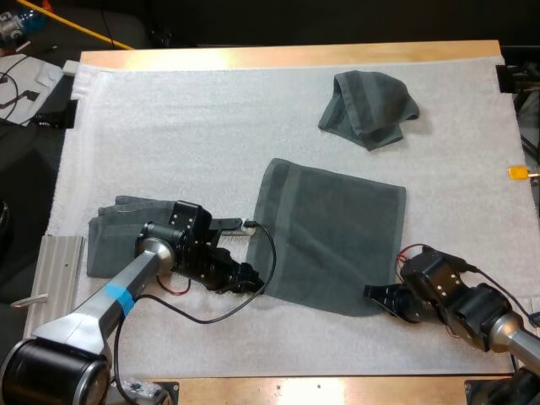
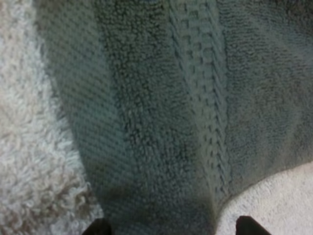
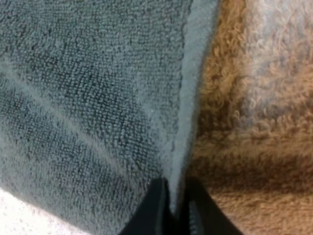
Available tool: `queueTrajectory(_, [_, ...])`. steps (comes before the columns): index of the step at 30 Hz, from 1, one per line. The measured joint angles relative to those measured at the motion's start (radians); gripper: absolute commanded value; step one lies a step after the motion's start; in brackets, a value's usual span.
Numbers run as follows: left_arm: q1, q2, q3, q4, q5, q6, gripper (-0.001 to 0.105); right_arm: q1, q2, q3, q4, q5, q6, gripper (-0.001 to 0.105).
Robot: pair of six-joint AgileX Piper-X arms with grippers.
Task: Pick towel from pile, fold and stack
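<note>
A dark grey-green towel (image 1: 333, 240) lies spread flat in the middle of the mat. My left gripper (image 1: 251, 278) is at its near left corner. In the left wrist view its fingers (image 2: 98, 228) stand apart, open, with that corner of the towel (image 2: 161, 122) between them (image 2: 173, 228). My right gripper (image 1: 376, 294) is at the near right corner, and its fingers (image 3: 154, 208) pinch the towel's hem (image 3: 188, 98). The gripper (image 3: 176, 208) is shut on it. A crumpled towel (image 1: 369, 107) lies at the far right. A folded stack (image 1: 114, 240) sits at the left, beside my left arm.
A white mat (image 1: 194, 126) covers the wooden table. A ribbed metal plate (image 1: 52, 270) lies off the mat's near left edge. Clutter and cables sit beyond the table's far left corner.
</note>
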Motion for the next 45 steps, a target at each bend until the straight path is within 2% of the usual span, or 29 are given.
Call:
queueTrajectory(3, [0.0,0.008,0.0,-0.004,0.012,-0.004,0.049,0.0,0.0,0.0,0.0,0.0,0.0,0.0])
queueTrajectory(6, [0.0,0.008,0.0,-0.006,0.02,-0.004,0.04,0.0,0.0,0.0,0.0,0.0,0.0,0.0])
queueTrajectory(9, [0.0,0.008,0.0,-0.007,0.023,-0.004,0.024,0.0,0.0,0.0,0.0,0.0,0.0,0.0])
queueTrajectory(12, [0.0,0.008,0.0,-0.002,0.025,-0.004,0.003,0.0,0.0,0.0,0.0,0.0,0.0,0.0])
queueTrajectory(14, [0.0,0.008,0.0,-0.001,0.026,-0.004,0.005,0.0,0.0,0.0,0.0,0.0,0.0,0.0])
queueTrajectory(15, [0.0,0.008,0.0,0.005,0.025,-0.004,0.0,0.0,0.0,0.0,0.0,0.0,0.0,0.0])
queueTrajectory(19, [0.0,0.007,0.0,0.019,0.028,0.011,0.0,0.0,0.0,-0.002,0.0,-0.036,-0.007,0.0])
queueTrajectory(25, [0.0,-0.088,0.003,0.138,0.028,0.076,0.0,0.0,-0.018,-0.058,0.055,-0.074,-0.018,0.0])
queueTrajectory(30, [-0.012,-0.201,0.005,0.247,0.025,0.108,0.0,0.0,-0.081,-0.116,0.154,-0.075,-0.032,0.0])
queueTrajectory(37, [-0.129,-0.34,0.009,0.366,-0.003,0.114,0.0,0.088,-0.19,-0.147,0.315,-0.074,-0.035,0.0])
queueTrajectory(42, [-0.16,-0.356,0.009,0.366,-0.003,0.108,0.0,0.126,-0.22,-0.147,0.33,-0.057,-0.016,0.0])
queueTrajectory(45, [-0.166,-0.356,0.009,0.323,0.026,0.088,0.0,0.126,-0.219,-0.154,0.308,-0.059,0.023,0.0])
